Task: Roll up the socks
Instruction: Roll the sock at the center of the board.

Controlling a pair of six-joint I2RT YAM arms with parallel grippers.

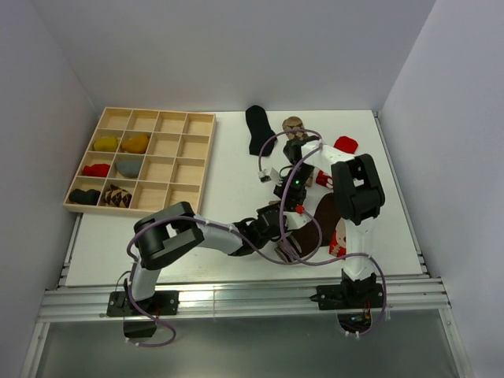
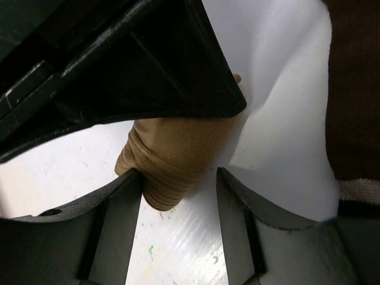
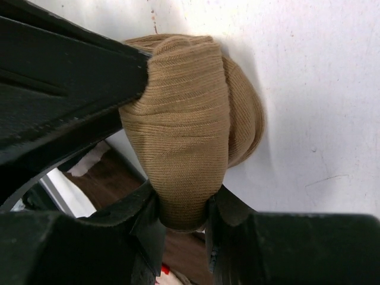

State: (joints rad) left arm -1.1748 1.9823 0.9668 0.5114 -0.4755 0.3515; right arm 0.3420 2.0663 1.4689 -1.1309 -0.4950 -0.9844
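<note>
Around the middle of the desk (image 1: 228,169), both arms meet over the tan sock (image 3: 190,136), which is wound into a fat roll. The right jaws are clamped on the roll's lower end, with the fabric pinched between the two fingers (image 3: 142,225). The left jaws stand open around the sock's other end: one finger (image 2: 113,225) touches the fabric and the other stands just clear of it. From above, the arms hide the tan sock.

Just beside it lies the dark brown sock (image 2: 356,89), flat, with a pale stripe, partly under the right arm. A red and white sock (image 1: 339,239) shows next to that arm.

Farther back, a black sock (image 1: 257,130) lies flat with a rolled brown patterned sock (image 1: 294,126) just beside it. A small red sock (image 1: 345,144) lies off to the right. At the far left, the wooden tray (image 1: 173,169) holds six rolled socks in its left compartments.
</note>
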